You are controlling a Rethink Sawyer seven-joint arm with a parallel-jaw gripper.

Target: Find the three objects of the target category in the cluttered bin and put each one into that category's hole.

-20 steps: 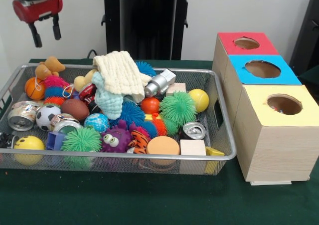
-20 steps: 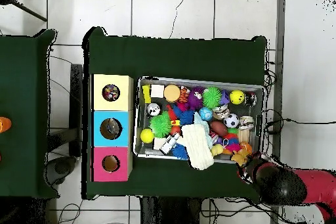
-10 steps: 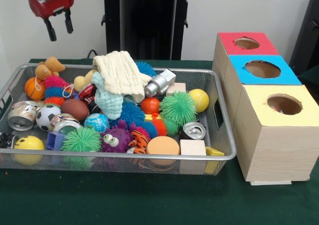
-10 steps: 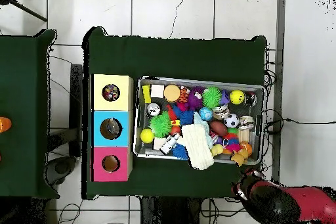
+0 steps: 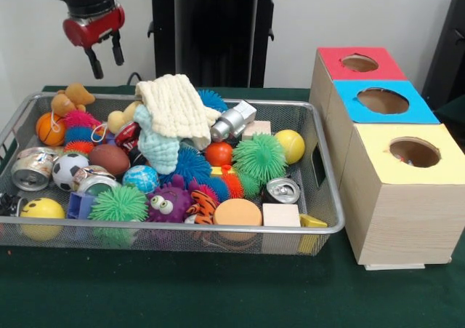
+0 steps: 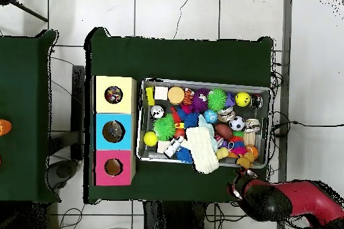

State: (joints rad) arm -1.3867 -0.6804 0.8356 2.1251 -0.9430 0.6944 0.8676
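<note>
Above the bin's far corner, at about 11 o'clock in the front view, the red-and-black claw [image 5: 105, 57] hung with its two black fingers apart and nothing between them. It was clear of the silver wire-mesh bin [image 5: 328, 190] and touched no object.

Target category was not stated, so I could not tell which three items counted. Candidates sat packed in the bin: crushed metal cans [image 5: 282, 190] at 5 o'clock and at 9 o'clock [image 5: 30, 169], a yellow ball [image 5: 290, 145] at 3 o'clock, a spiky green ball [image 5: 259, 157] near centre, a plain wooden block [image 5: 281, 215] on the near edge. A cream knitted cloth [image 5: 174, 108] lay draped over the pile at 12 o'clock and hid whatever was under it.

The wooden box with red [image 5: 360, 62], blue [image 5: 383, 100] and yellow [image 5: 414, 152] holed tops stood just beside the bin at 3 o'clock. Something was already visible in the yellow hole.

Risks, my read:
- Items touch everywhere; a descent would likely nudge neighbours or pinch two at once.
- Round balls could squirt out of the fingers.
- Cloth could snag and drag clutter.
- Mesh wall near the corner could catch a finger.
</note>
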